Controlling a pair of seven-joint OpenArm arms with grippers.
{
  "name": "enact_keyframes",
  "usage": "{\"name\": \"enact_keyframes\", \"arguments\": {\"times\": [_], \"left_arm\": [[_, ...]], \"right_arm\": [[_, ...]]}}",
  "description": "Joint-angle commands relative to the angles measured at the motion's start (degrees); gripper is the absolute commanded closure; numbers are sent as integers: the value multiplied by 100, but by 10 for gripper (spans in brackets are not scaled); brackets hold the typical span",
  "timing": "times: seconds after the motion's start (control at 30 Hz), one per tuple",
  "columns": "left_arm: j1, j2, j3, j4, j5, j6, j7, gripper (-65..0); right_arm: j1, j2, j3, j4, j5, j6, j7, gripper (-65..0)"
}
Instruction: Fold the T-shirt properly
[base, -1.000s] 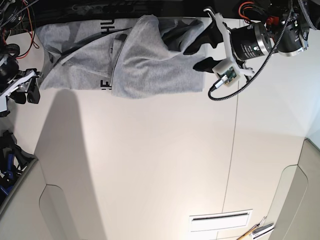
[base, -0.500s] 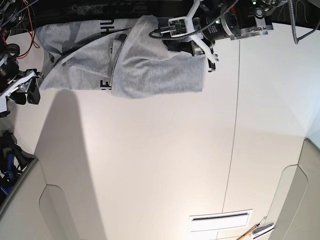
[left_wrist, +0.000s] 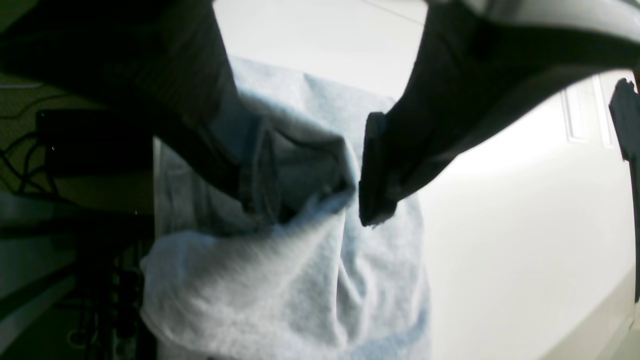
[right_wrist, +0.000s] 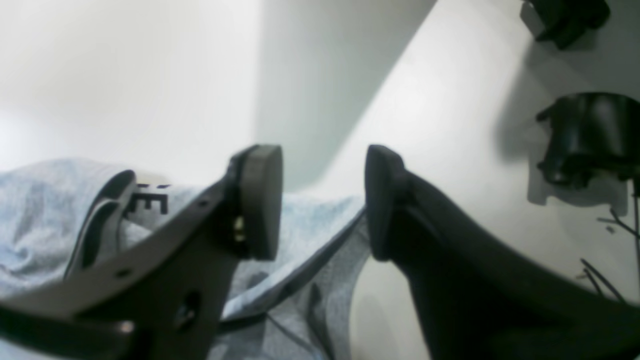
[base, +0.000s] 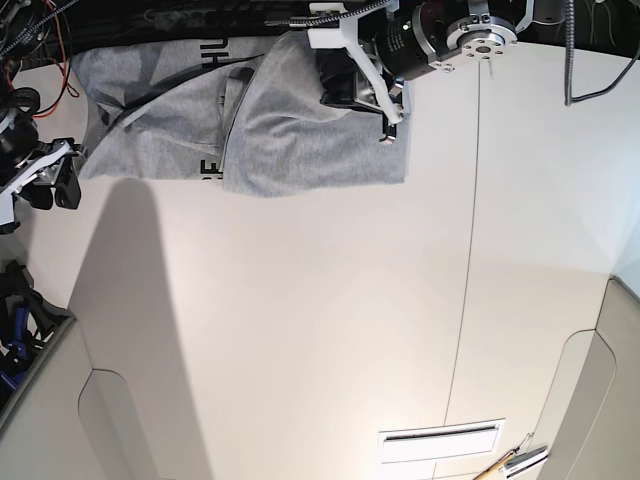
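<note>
Fingers of the left gripper (left_wrist: 320, 195) stand apart over the grey T-shirt (base: 300, 130), a bunched fold rising between them; whether they touch it is blurred. Right gripper (right_wrist: 322, 200) fingers are spread and empty, the shirt's edge lying just beyond their tips on the white table (base: 330, 330).
</note>
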Motion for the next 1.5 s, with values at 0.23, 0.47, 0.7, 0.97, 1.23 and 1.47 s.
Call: {"name": "enact_keyframes", "arguments": {"times": [0.23,0.47,0.7,0.97,1.23,1.47], "left_arm": [[-46,-92,-9,59,37,68,-160,-295],[-46,-122,-9,46,33,125,-201,-295],[-236,-118,-9,-151,-271,-9,-317,-295],[-413,-116,-9,-321,-407,-238,-608,-295],[-723,-103,-9,-332,-748,-682,-761,-293],[-848,-98,-9,-505,-1097,-764,-929,-216]], "right_arm": [[44,76,33,109,85,-4,138,-269],[44,76,33,109,85,-4,138,-269],[42,74,33,109,83,-4,138,-269],[42,74,33,109,85,-2,138,-269],[44,74,33,109,85,-2,140,-269],[44,74,33,109,83,-2,142,-269]]}}
